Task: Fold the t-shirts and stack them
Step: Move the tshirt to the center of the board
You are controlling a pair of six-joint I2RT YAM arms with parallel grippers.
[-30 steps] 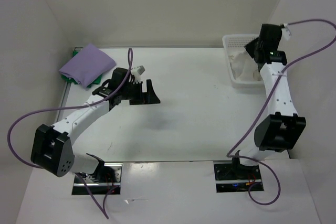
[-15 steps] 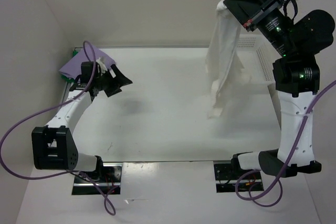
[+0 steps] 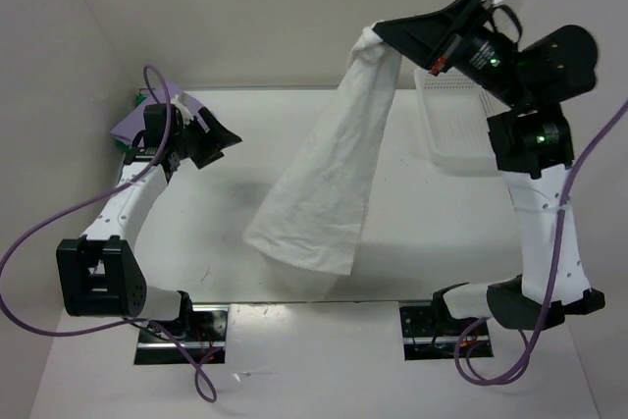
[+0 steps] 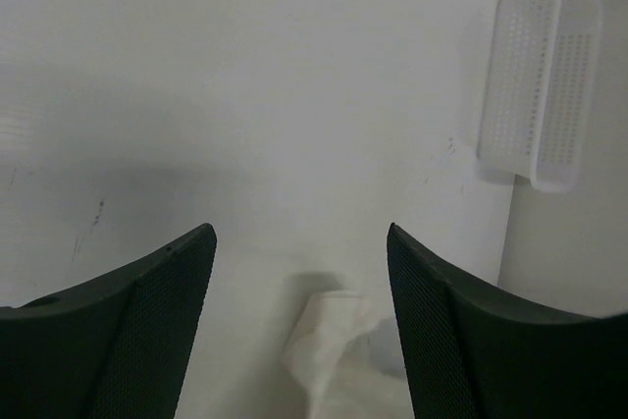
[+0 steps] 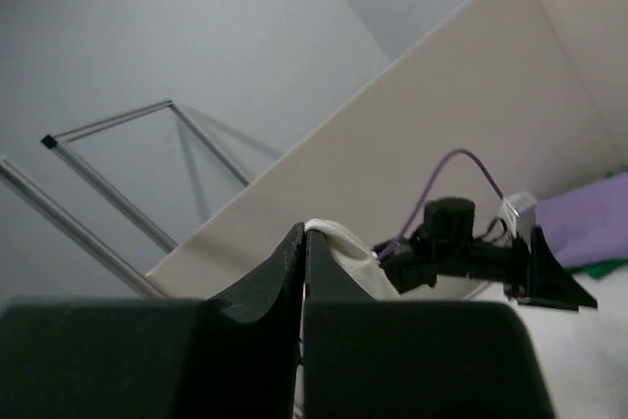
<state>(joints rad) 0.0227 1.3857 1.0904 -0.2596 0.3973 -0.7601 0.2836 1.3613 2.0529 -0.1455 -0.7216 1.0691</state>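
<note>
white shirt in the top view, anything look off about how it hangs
The cream-white shirt dangles bunched from one pinched point in the shut right gripper, slanted and gathered rather than spread flat. Nothing looks spilled or damaged.

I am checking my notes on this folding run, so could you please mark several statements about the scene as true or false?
1. The right gripper is shut on the cream-white shirt and holds it up by its top end. True.
2. The left gripper grips the lavender shirt. False: its jaws stand open and hold nothing, near that shirt.
3. The lavender shirt lies on the green shirt at the far left corner of the table. True.
4. The cream-white shirt lies in the basket. False: it hangs left of the basket, with its lower end reaching the table.
</note>
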